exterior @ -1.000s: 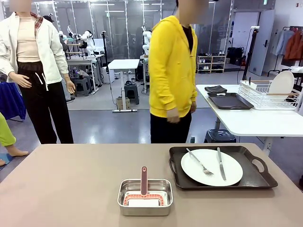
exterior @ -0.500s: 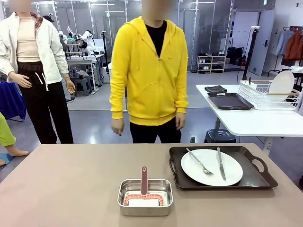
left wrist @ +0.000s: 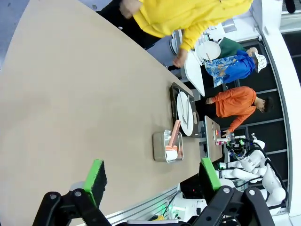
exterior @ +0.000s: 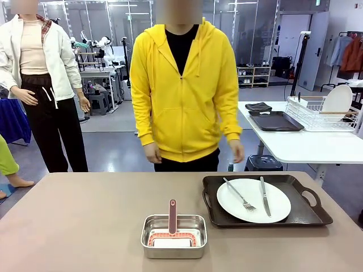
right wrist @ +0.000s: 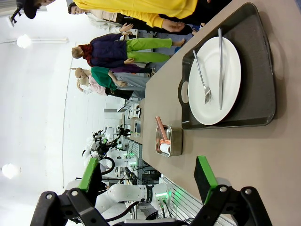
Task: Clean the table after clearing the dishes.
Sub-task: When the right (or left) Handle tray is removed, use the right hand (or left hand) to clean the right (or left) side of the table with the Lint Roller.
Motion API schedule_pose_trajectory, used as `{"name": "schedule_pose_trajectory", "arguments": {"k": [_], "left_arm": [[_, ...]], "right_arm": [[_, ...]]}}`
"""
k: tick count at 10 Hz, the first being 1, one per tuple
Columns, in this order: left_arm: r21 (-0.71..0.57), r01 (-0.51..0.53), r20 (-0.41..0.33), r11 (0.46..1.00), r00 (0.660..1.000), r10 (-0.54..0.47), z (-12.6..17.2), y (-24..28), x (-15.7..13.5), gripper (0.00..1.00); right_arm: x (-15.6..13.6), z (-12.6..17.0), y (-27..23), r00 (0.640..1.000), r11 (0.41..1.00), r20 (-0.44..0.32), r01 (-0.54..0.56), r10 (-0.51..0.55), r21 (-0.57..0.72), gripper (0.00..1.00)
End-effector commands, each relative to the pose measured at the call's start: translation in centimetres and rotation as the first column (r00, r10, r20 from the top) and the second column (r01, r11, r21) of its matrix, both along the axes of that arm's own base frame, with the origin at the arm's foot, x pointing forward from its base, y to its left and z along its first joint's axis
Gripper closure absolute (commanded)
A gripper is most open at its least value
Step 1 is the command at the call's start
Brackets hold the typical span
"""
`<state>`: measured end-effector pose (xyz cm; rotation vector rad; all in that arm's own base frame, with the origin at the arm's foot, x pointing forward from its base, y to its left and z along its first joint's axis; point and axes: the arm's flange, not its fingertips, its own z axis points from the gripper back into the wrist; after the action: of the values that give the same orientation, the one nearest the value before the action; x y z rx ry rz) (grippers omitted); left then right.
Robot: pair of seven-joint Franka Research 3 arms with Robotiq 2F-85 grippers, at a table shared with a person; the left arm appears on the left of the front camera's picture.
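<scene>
On the right part of the taupe-brown table point(exterior: 85, 221) lies a dark handled tray point(exterior: 306, 212) with a round white plate point(exterior: 281, 204), a fork point(exterior: 238, 194) and a knife point(exterior: 264, 195) on it. In the right wrist view my right gripper point(right wrist: 146, 175) hangs open above the table, with the plate point(right wrist: 233, 75) and tray point(right wrist: 258, 70) ahead of it. My left gripper point(left wrist: 153, 175) is also open and holds nothing, with the plate point(left wrist: 182, 113) far ahead of it. A person in a yellow hoodie point(exterior: 181, 90) stands at the far edge with both hands down.
A steel pan point(exterior: 173, 235) with a pink-handled scrubber point(exterior: 172, 215) sits front centre, left of the tray. To the right, a white side table point(exterior: 306, 147) carries another dark tray point(exterior: 276, 120), a folded dark cloth point(exterior: 258, 106) and a dish rack point(exterior: 323, 113) with a white plate.
The person has turned from side-on to face the table and moved a little left, toward its middle. Nothing on the table has moved.
</scene>
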<state>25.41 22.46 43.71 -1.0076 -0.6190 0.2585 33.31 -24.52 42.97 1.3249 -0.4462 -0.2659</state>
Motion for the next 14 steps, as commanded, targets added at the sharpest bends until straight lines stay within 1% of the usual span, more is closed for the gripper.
{"name": "schedule_pose_trajectory", "arguments": {"k": [1,14], "left_arm": [[-0.010,-0.002,0.016,1.000,1.000,0.002,0.03,0.13,-0.05,0.00],[-0.010,-0.002,0.016,1.000,1.000,0.002,0.03,0.13,-0.05,0.00]], "right_arm": [[-0.02,0.33,0.07,1.000,1.000,0.020,0.002,-0.002,0.006,0.00],[-0.02,0.33,0.07,1.000,1.000,0.020,0.002,-0.002,0.006,0.00]]}}
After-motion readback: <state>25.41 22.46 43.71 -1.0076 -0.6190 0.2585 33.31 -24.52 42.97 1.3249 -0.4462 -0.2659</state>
